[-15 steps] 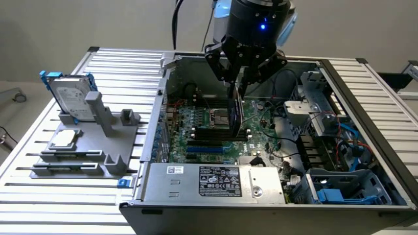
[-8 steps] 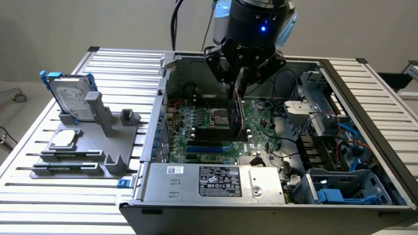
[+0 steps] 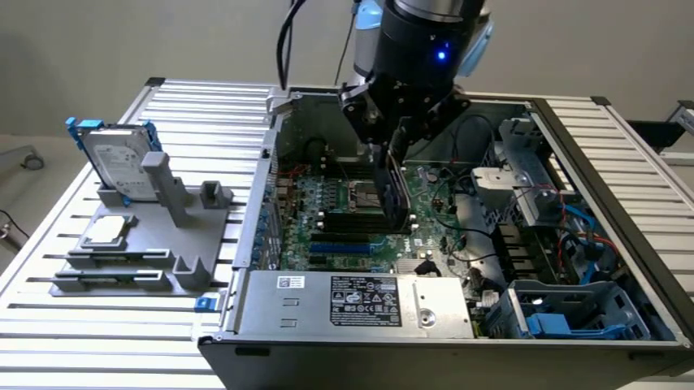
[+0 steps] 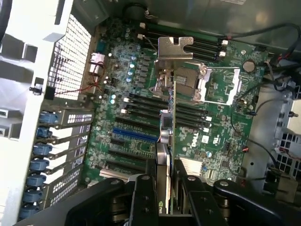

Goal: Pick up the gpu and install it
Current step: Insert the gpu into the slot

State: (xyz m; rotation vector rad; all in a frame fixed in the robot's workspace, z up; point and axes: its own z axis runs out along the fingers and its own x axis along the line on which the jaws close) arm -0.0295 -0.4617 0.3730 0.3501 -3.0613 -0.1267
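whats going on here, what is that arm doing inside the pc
The robot arm's gripper is shut on the gpu, holding the card on edge over the motherboard inside the open computer case. The card's silver bracket points away from the gripper. I cannot tell whether the card touches a slot yet.

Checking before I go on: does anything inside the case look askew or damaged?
Nothing looks damaged or spilled. Only the gpu is out of place: the hand grips it upright over the motherboard, not seated in any slot.
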